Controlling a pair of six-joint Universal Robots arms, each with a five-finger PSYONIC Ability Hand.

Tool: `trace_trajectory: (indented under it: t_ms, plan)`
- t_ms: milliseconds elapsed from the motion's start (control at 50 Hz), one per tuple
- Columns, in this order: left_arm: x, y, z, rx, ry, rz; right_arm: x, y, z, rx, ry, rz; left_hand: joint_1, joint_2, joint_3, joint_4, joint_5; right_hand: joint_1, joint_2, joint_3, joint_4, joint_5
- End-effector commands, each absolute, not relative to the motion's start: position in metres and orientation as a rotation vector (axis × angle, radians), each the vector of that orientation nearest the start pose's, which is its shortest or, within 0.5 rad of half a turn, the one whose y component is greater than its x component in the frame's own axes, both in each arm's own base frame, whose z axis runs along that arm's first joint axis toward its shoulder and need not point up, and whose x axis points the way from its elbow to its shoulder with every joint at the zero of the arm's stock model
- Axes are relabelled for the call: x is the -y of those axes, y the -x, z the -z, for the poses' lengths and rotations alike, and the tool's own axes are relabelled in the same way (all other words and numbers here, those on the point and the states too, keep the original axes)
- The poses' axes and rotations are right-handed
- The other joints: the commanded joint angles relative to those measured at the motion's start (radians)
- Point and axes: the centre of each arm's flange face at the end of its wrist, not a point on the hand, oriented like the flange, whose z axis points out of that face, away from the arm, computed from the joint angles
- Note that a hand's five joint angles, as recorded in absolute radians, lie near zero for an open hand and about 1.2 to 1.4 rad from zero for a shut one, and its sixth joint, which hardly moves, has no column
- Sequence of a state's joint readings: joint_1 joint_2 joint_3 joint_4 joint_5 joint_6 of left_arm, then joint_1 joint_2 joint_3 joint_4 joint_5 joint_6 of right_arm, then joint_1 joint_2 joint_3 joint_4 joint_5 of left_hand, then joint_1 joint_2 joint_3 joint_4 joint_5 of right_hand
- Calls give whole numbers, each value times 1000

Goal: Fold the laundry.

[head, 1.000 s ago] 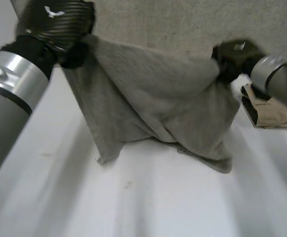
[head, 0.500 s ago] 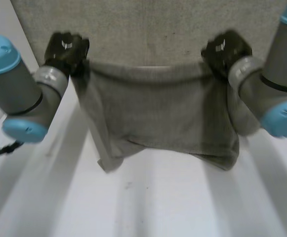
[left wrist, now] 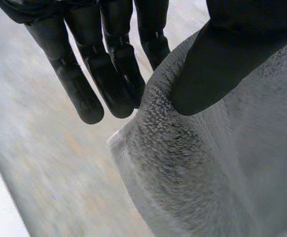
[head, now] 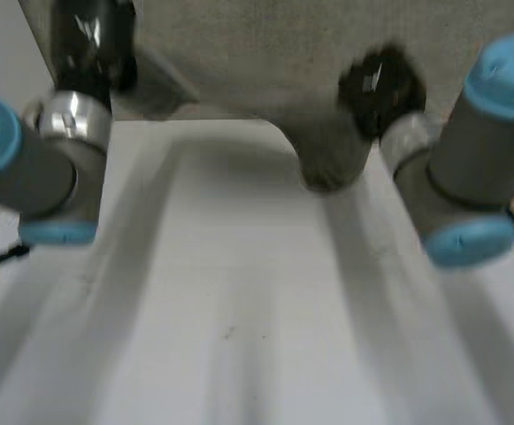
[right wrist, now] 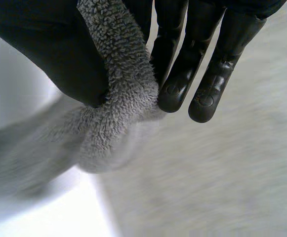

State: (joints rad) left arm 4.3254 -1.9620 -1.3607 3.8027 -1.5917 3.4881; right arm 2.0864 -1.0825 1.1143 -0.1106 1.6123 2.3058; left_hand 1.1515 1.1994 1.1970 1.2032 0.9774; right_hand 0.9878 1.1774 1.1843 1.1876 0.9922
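Towel [left wrist: 207, 173] edge in left hand [left wrist: 79, 84] and right hand [right wrist: 49, 54], rest cut off

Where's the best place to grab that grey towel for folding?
Probably its edge, at two spread points, coming in edge-on with thumb and fingers on opposite faces. The towel is thick and limp; the left hand and right hand pinch it so.

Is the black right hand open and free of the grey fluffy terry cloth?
No, the right hand pinches a fold of the grey fluffy terry cloth between its thumb and straight fingers.
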Motion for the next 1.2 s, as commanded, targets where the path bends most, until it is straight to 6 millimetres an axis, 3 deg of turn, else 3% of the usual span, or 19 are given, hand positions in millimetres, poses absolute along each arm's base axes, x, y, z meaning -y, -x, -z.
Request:
trace_trajectory:
  t_ms: [20, 60, 140, 180, 200, 280, 340, 360, 440, 540, 620, 680, 780, 900, 1100, 1200]
  plan:
    - [311, 267, -221, -1870, -763, 2468, 251, -309, -195, -2083, 1677, 1990, 245, 197, 199, 193, 244, 408, 219, 212, 209, 230]
    - [305, 266, -210, -1913, -782, 2432, 233, -309, -178, -2095, 1729, 1891, 245, 197, 199, 193, 244, 408, 219, 212, 209, 230]
    - [296, 262, -194, -1973, -809, 2373, 218, -309, -168, -2102, 1759, 1808, 245, 197, 199, 193, 244, 357, 168, 161, 157, 178]
    - [293, 260, -193, -1979, -813, 2363, 218, -309, -168, -2108, 1736, 1806, 245, 197, 199, 193, 244, -172, -361, -368, -372, -351]
    - [293, 260, -194, -1975, -810, 2365, 219, -308, -173, -2115, 1682, 1831, 245, 197, 199, 193, 244, -570, -760, -766, -770, -749]
    - [294, 257, -199, -1965, -794, 2374, 224, -307, -210, -2070, 1456, 1969, 245, 197, 199, 193, 244, -813, -1003, -1010, -1013, -992]
    - [298, 250, -203, -1959, -758, 2378, 240, -295, -224, -2088, 1298, 2020, 245, 197, 199, 193, 244, -813, -1003, -1010, -1013, -992]
    - [299, 249, -204, -1955, -749, 2378, 256, -282, -229, -2124, 1197, 2035, 245, 197, 199, 193, 244, -813, -1003, -1010, -1013, -992]
    - [300, 247, -205, -1954, -738, 2380, 283, -260, -236, -2147, 1041, 2018, 245, 197, 199, 193, 244, -813, -1003, -1010, -1013, -992]
    - [300, 245, -203, -1963, -740, 2368, 293, -246, -238, -2148, 1093, 1926, 245, 197, 199, 193, 244, -797, -987, -994, -997, -976]
    - [299, 245, -201, -1968, -743, 2364, 300, -240, -229, -2164, 1265, 1817, 245, 197, 199, 193, 244, -736, -925, -932, -935, -914]
    - [298, 245, -200, -1972, -746, 2361, 306, -246, -212, -2118, 1460, 1747, 245, 197, 199, 193, 244, -671, -861, -868, -871, -850]
    - [297, 246, -199, -1975, -749, 2359, 321, -253, -208, -2014, 1683, 1807, 245, 197, 199, 193, 244, -586, -775, -782, -786, -765]
    - [298, 245, -199, -1974, -748, 2357, 348, -268, -183, -1972, 1755, 1795, 245, 197, 199, 193, 244, -577, -767, -773, -777, -756]
    - [298, 245, -199, -1974, -748, 2357, 350, -309, -153, -1870, 1886, 1680, 245, 197, 199, 193, 244, -545, -734, -741, -744, -724]
    - [298, 245, -199, -1975, -749, 2356, 352, -311, -143, -1883, 1913, 1634, 245, 197, 199, 193, 244, -510, -699, -706, -709, -688]
